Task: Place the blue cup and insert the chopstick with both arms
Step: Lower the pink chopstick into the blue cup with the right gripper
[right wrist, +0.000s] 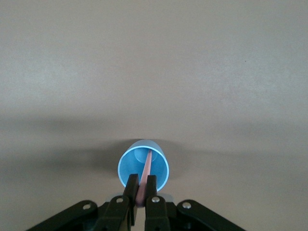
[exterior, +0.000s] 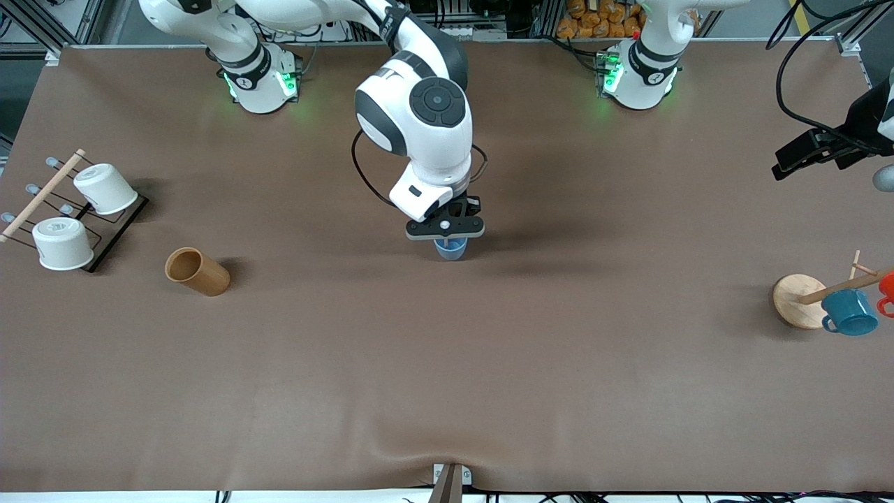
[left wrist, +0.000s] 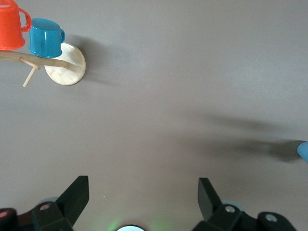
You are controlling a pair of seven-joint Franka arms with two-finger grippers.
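While the right tool (right wrist: pixel 141 188) hangs directly over the blue cup (exterior: pixel 450 249), its fingers are pinched nearly together on the upper end of the chopstick (right wrist: pixel 145 175), and the whole insertion turns on one alignment: the stick's long axis runs down from the tool into the cup's open mouth, its lower end already inside the rim and pointing toward the cup floor, slightly slanted, not plumb. That cup stands upright on the bare brown desk (exterior: pixel 447 377) at mid-desk, between the two arm bases and nearer the front camera than either. My judgement is that the cup is placed and the stick only needs releasing, with a small risk that the slant tips it against the rim. The right wrist view best shows the pinkish stick and the cup's interior; from the front the tool covers part of the cup's mouth and only a short bit of the stick can be made out. The left tool (left wrist: pixel 143 195) waits over empty desk toward the left arm's end, jaws spread wide and holding nothing, and its wrist view catches the teal mug (left wrist: pixel 45 37) and an orange mug (left wrist: pixel 11 25) hanging on a wooden mug tree (left wrist: pixel 65 71)
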